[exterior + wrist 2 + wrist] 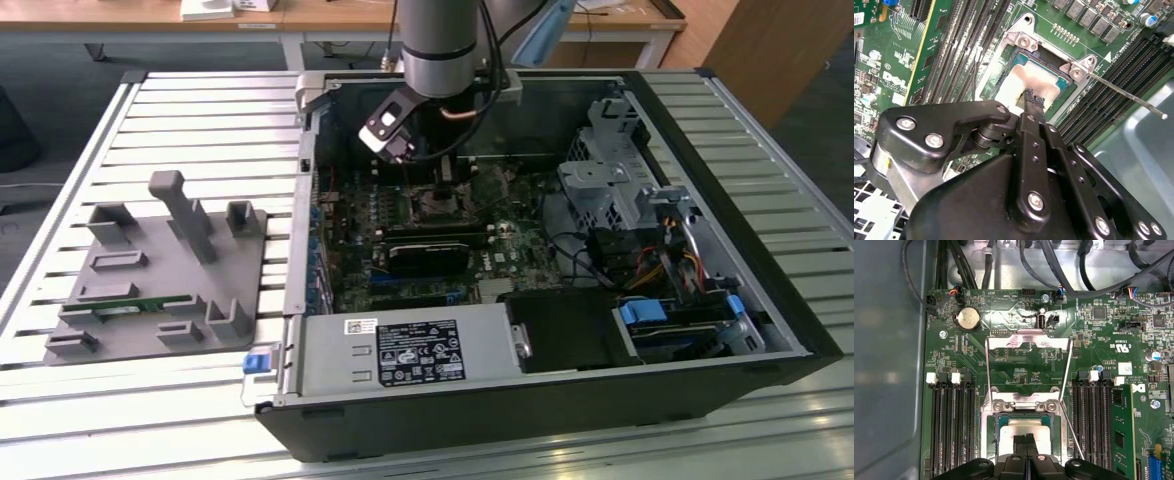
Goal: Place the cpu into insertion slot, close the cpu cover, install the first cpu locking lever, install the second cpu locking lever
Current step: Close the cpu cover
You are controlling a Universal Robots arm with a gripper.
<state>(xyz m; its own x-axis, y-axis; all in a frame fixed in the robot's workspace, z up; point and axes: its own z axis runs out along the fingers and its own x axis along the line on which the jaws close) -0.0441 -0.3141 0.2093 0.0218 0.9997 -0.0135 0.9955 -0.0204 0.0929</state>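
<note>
The cpu (pixel 1026 427) lies flat in the insertion slot (pixel 995 436), its dull silver top also showing in the second wrist view (pixel 1029 80). My gripper (pixel 1025 441) is shut with nothing between its fingers, and its joined black fingertips (pixel 1033 100) hang just over the chip's top; whether they touch it I cannot tell. The cpu cover (pixel 1028 341) stands swung open behind the socket, hinged at two silver brackets (pixel 1024 406). A thin locking lever (pixel 1126 95) sticks out free beside the socket. In the exterior view the gripper (pixel 445 175) hangs over the socket (pixel 434 203) inside the case.
Black memory slots (pixel 954 425) flank the socket on both sides. A long black card (pixel 427 250) lies just in front of it, with the labelled grey power-supply box (pixel 400 352) nearer still. A metal drive cage (pixel 607 180) and cables stand on the exterior view's right. A grey fixture (pixel 154 270) sits outside the case.
</note>
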